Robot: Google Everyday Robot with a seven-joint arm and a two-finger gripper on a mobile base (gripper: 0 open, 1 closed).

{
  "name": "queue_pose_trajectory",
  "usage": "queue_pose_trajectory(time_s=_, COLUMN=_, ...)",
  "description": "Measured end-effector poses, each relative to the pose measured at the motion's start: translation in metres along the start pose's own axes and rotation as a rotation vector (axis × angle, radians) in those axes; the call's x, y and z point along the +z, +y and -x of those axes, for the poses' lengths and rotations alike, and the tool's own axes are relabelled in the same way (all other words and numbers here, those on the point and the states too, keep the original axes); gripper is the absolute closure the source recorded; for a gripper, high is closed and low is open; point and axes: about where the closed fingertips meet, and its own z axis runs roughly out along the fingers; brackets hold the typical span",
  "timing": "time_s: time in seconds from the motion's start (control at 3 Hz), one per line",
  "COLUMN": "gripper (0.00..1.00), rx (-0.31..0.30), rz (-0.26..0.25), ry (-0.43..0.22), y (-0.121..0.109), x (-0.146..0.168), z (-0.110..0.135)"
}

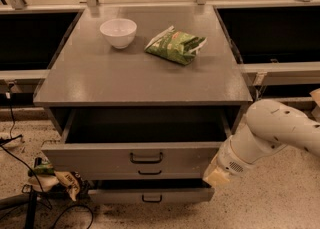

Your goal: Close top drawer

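Grey top drawer (100,157) stands open; jaws at its right front corner, opening indiscernible.

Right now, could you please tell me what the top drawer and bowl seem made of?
The top drawer: probably grey painted metal or laminate, matte, even colour. The bowl: likely glossy ceramic or plastic, white sheen. The gripper sits at the drawer's right front corner.

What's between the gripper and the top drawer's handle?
Just bare front panel of the top drawer, in the camera view. The gripper is at its right end, the handle mid-panel.
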Motion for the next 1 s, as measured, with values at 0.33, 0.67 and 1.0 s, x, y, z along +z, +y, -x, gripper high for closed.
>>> queue_pose_trajectory(time_s=0.33, gripper=0.52, rx=0.0, rz=0.0, ry=0.0, y=0.0, x=0.0, z=0.0)
queue_pose_trajectory(time_s=0.67, gripper=0.28, rx=0.0, rz=0.0, ry=0.0, y=0.0, x=0.0, z=0.0)
queue_pose_trajectory(time_s=1.0, gripper=0.0, rx=0.0, rz=0.0, ry=0.0, y=0.0001, x=0.0, z=0.0)
